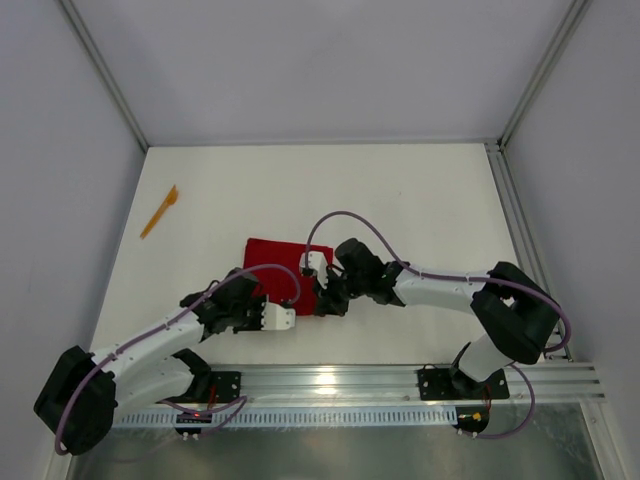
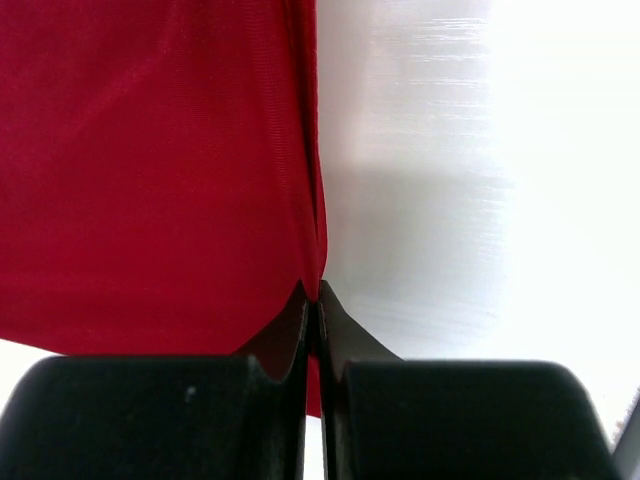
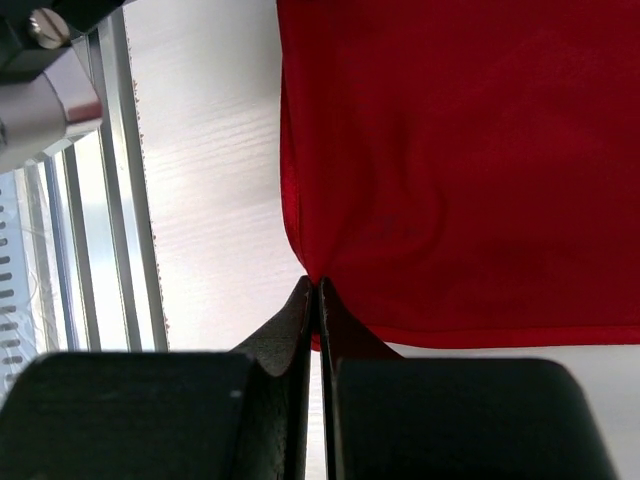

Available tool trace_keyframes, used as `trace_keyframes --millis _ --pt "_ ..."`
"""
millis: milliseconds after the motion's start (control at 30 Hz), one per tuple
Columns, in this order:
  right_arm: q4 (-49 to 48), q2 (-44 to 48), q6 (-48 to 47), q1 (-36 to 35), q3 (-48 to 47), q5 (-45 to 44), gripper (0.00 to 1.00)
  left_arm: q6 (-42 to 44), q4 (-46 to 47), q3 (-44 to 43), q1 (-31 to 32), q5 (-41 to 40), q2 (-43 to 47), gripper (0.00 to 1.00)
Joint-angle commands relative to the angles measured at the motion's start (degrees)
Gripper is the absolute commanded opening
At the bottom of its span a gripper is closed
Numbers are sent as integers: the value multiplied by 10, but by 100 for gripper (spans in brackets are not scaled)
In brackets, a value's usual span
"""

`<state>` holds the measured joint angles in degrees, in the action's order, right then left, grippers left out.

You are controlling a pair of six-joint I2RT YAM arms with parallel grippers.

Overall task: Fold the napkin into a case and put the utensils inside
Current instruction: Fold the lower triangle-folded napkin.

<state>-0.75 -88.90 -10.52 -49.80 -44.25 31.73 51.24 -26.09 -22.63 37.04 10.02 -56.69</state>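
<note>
The red napkin [image 1: 275,258] lies on the white table between my two grippers, its near part covered by them. My left gripper [image 1: 296,312] is shut on the napkin's edge [image 2: 150,170] near a near corner. My right gripper [image 1: 323,303] is shut on the napkin's adjacent near corner [image 3: 460,160]. In both wrist views the jaws are pressed together with red cloth pinched at the tips. One orange utensil [image 1: 160,212] lies far left on the table, away from both grippers. I see no second utensil.
A metal rail [image 1: 400,380] runs along the near edge and also shows in the right wrist view [image 3: 100,250]. White walls close in the table on the left, back and right. White table surface [image 1: 400,200] lies beyond the napkin.
</note>
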Motion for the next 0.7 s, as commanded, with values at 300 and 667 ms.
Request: trace_keyframes --millis 300,667 --pt "-59 20 16 3 34 -7 57 -4 -182 -97 0 100 -21 0" --pt "-366 105 -92 -110 208 -164 76 9 -232 -145 -1 126 -60 0"
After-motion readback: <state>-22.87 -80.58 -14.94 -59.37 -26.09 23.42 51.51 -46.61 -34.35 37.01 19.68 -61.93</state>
